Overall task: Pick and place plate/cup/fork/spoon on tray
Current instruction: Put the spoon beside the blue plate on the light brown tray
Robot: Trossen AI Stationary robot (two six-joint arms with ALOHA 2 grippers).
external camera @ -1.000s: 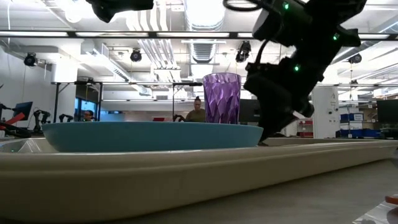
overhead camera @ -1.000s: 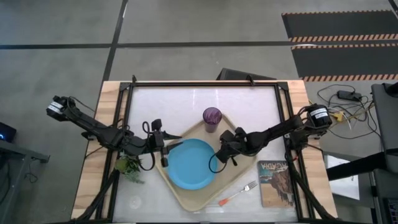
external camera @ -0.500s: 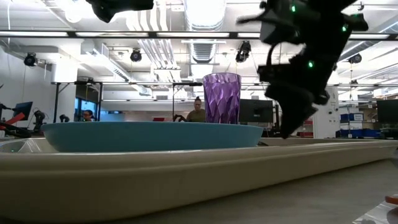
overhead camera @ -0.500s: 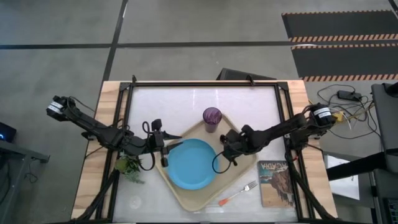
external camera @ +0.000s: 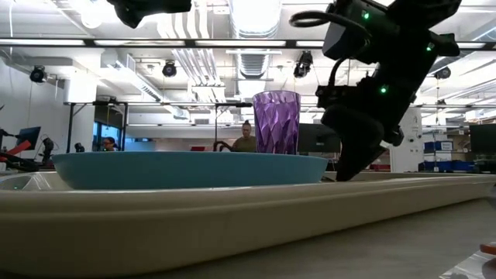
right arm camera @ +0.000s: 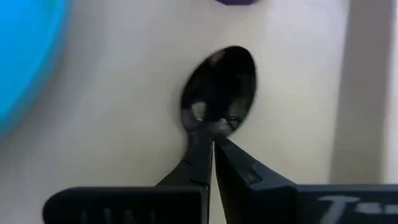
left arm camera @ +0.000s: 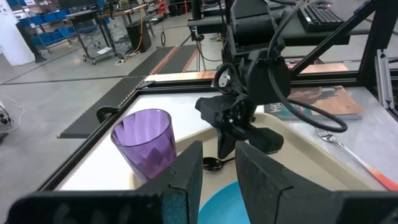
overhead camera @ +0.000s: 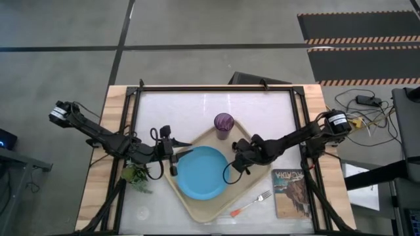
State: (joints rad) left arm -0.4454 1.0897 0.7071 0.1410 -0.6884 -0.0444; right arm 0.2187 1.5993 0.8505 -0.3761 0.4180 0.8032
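The beige tray point(overhead camera: 248, 182) lies at the table's middle. On it rest the light-blue plate point(overhead camera: 201, 172) and, upright at its far corner, the purple cup point(overhead camera: 224, 124). The dark spoon point(right arm camera: 222, 81) is on the tray between plate and cup, under my right gripper point(overhead camera: 235, 164), which is shut on it. My left gripper point(left arm camera: 219, 180) is open and empty at the tray's left rim, beside the plate. The orange-handled fork point(overhead camera: 252, 203) lies flat on the table along the tray's near right rim. My right gripper pinches the spoon's thin handle just behind the bowl point(right arm camera: 205, 132) between its two fingers. The fingers slant down from the table's right side and lie along the handle. The bowl point(left arm camera: 211, 163) appears to rest on the tray floor, beside the plate's right edge.
A printed book point(overhead camera: 291, 192) lies on the table right of the tray, past the fork. A green sprig point(overhead camera: 136, 176) lies near the left arm. A black frame point(overhead camera: 216, 88) runs round the table. Bare table shows behind the tray.
My right gripper has swung a little toward the table's right edge and up, then come back down beside the plate. It has stayed shut on the spoon.
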